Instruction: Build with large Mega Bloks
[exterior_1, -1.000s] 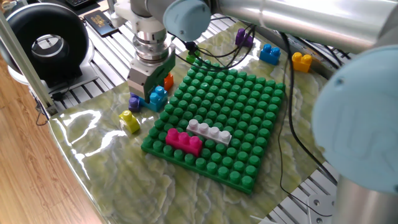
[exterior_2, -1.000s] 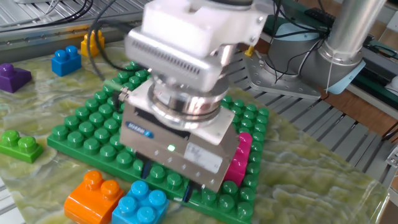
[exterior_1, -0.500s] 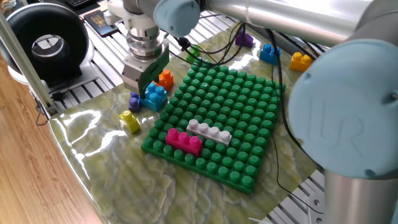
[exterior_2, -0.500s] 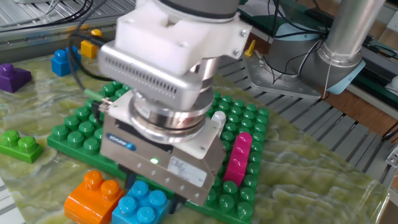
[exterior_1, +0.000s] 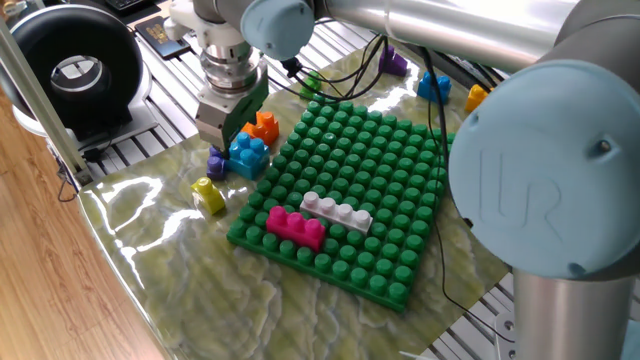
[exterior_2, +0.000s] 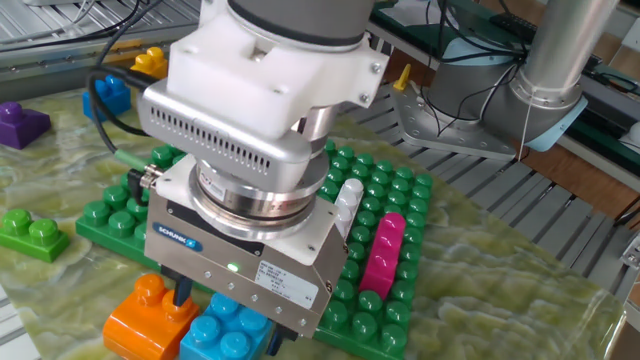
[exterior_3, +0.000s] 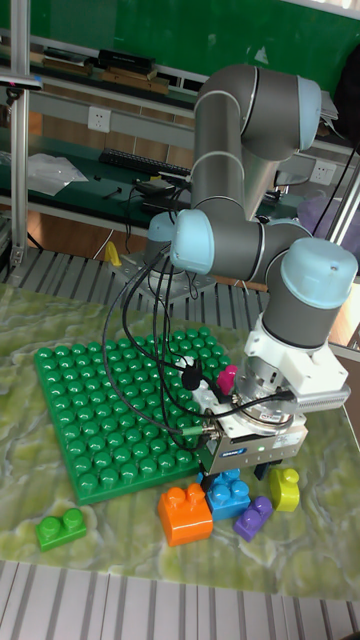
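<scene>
Tall fixed view: gripper (exterior_3: 243, 478) hangs low over the light blue brick (exterior_3: 229, 494), w/ the orange brick (exterior_3: 186, 514) touching that brick at its 9 o'clock. Fingers hidden by the gripper body here; can't tell if spread or pinching. Purple brick (exterior_3: 253, 517) sits at 4 o'clock of the light blue one, yellow brick (exterior_3: 284, 489) just beside at 3 o'clock. Green brick (exterior_3: 60, 528) lies alone on the table (exterior_3: 40, 300), well apart, past the 7 o'clock corner of the green baseplate (exterior_3: 110, 410).

One fixed view: magenta brick (exterior_1: 294, 226) and white brick (exterior_1: 337, 211) are pressed onto the baseplate near its 7 o'clock edge, a row of studs between them. Light blue, orange, purple and yellow bricks cluster off the plate at 9–10 o'clock, under the gripper. A blue brick (exterior_1: 432, 85), another purple (exterior_1: 391, 63) and another yellow (exterior_1: 478, 96) lie at 12–1 o'clock beyond the plate.
</scene>
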